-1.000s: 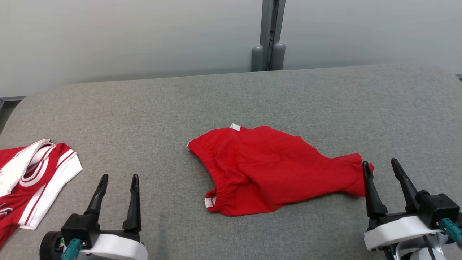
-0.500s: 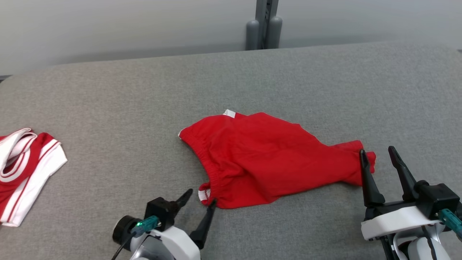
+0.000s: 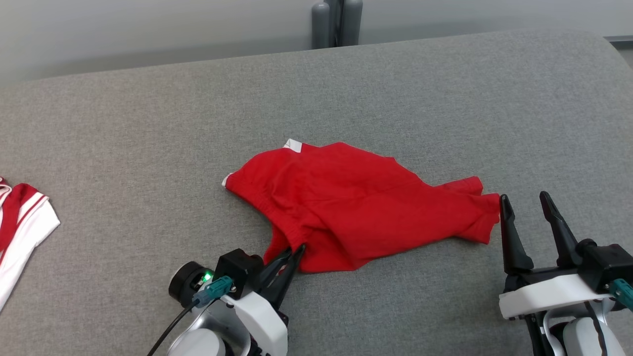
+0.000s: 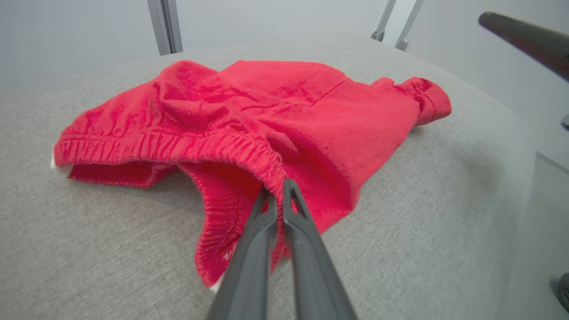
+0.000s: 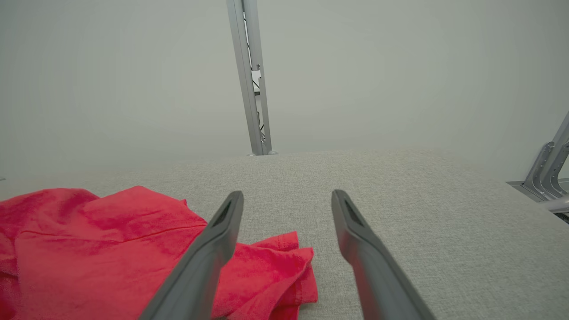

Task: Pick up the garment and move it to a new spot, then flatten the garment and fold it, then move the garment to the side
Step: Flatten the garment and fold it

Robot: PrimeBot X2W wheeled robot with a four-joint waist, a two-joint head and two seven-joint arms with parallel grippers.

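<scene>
Head view showed the red garment (image 3: 356, 207) lying crumpled near the middle of the grey table (image 3: 148, 148), its elastic waistband (image 3: 277, 217) turned toward the robot's left and a narrower bunched end reaching toward the right. The left gripper (image 3: 295, 248) sat at the garment's near left corner, its fingers drawn almost together. In the left wrist view the two fingertips pinched a raised fold of the waistband between them, and the cloth on either side sagged down to the table. A small white tag showed at the garment's far edge.

The right gripper (image 3: 523, 197) stood just beside the garment's right end with its fingers spread wide and nothing between them. In the right wrist view the garment's red end and bare table showed through the gap, and the left finger crossed in front of the red hem; whether it touched the cloth could not be told.

A red and white jersey (image 3: 22, 232) lay at the table's left edge, well apart from the garment. Beyond the far edge a grey post (image 3: 336, 22) rose against a pale wall.
</scene>
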